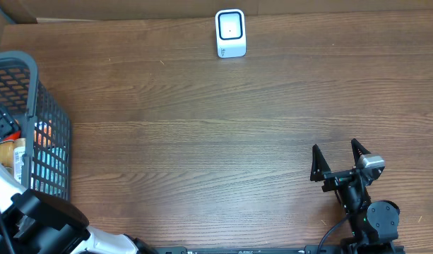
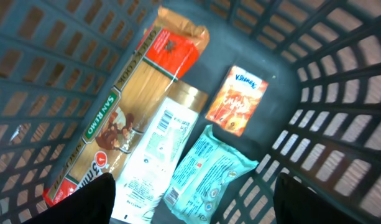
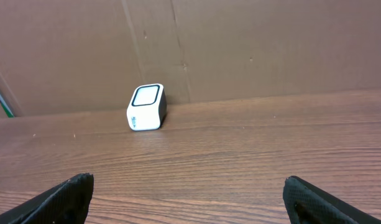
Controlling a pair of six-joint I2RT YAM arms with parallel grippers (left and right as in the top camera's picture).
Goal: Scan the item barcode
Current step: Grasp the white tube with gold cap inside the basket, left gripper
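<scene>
Seen from the left wrist, several items lie on the floor of the grey basket (image 2: 339, 93): a long San Remo spaghetti pack (image 2: 125, 118), a white tube with a gold cap, a teal packet (image 2: 212, 171) and a small orange Kleenex pack (image 2: 237, 101). My left gripper (image 2: 193, 208) hovers above them, jaws apart. The teal packet and white tube lie below the gap and neither finger touches them. The white scanner (image 1: 230, 33) stands at the table's far edge. My right gripper (image 1: 337, 159) is open over bare wood at the front right, facing the scanner (image 3: 145, 107).
The basket (image 1: 32, 92) stands at the table's left edge, and my left arm (image 1: 39, 215) reaches into it from the front left. Its lattice walls close in around the left gripper. A brown cardboard wall (image 3: 240, 43) rises behind the scanner.
</scene>
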